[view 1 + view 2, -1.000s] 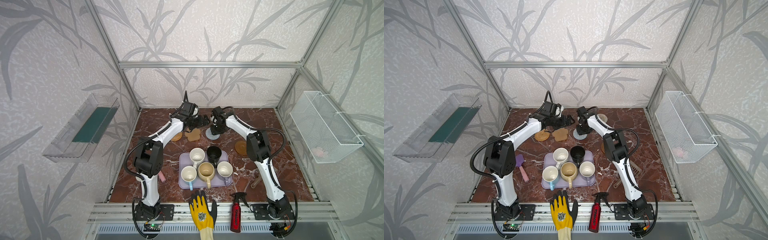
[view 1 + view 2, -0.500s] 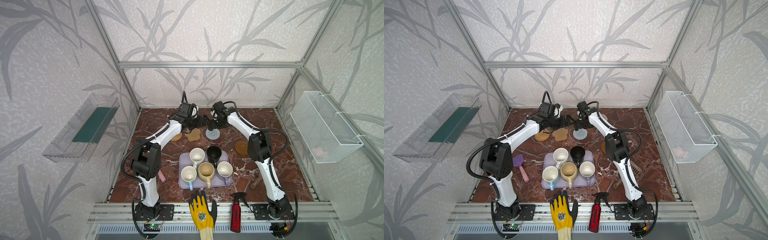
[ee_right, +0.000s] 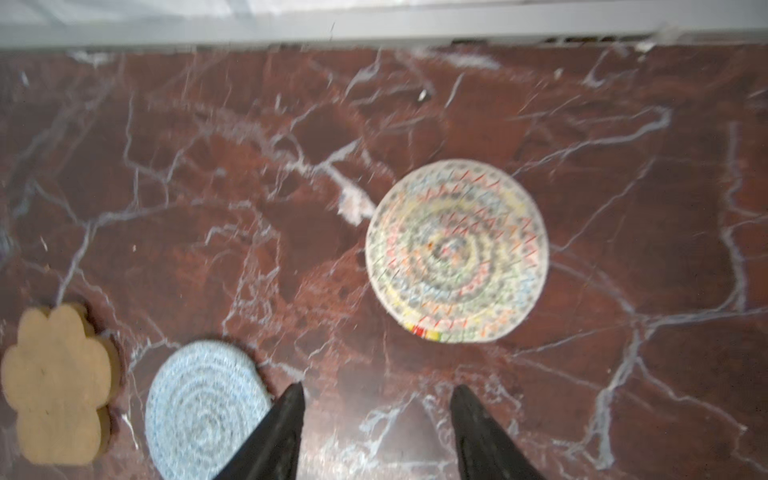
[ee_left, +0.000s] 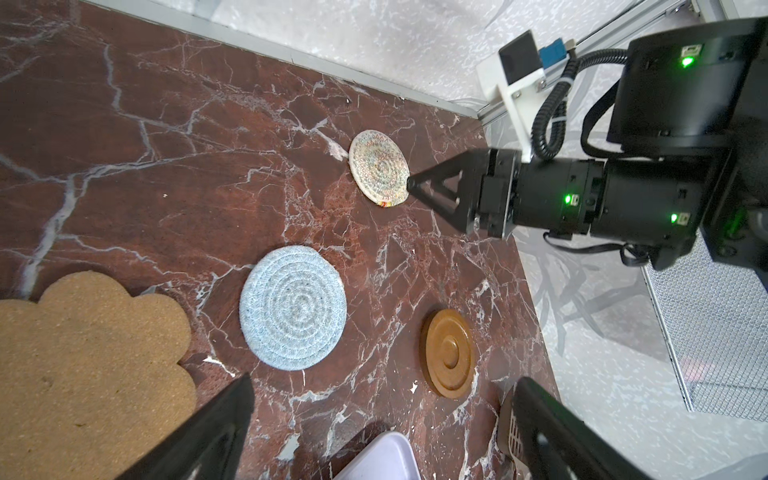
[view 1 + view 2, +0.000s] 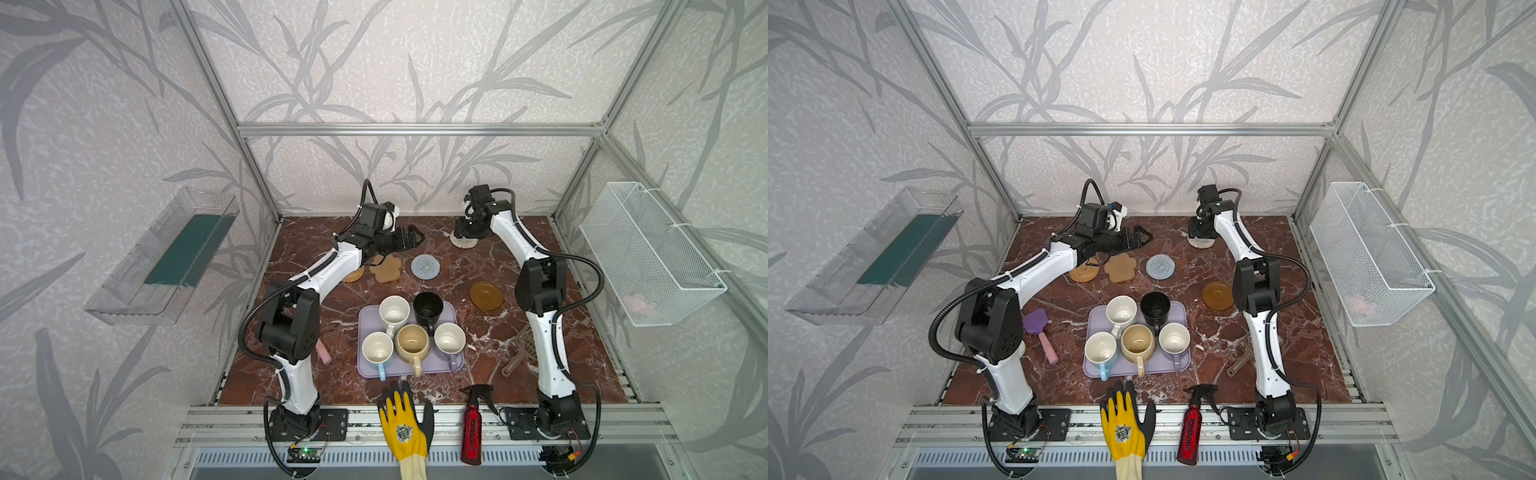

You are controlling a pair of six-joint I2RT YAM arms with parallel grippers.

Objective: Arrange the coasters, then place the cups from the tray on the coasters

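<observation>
Here our left fingers (image 4: 216,428) and right fingers (image 3: 274,436) both stand open, empty; the round cream spiral coaster (image 3: 457,251) lies flat, far right on the red marble counter (image 5: 494,332), beside the right fingers.

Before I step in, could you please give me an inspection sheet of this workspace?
Surface: marble top, small white specks.
Job's things: rattan, paw, blue, cream, amber coasters flat and bare; five cups upright on tray.
Clutter: glove, spray bottle, scoop, brown tool.
Grippers: left open, empty; right open, empty, near cream coaster.
Cables: black hoses loop beside both arms, clear of cups.
Surroundings: clear bin on left wall, wire basket on right wall.
</observation>
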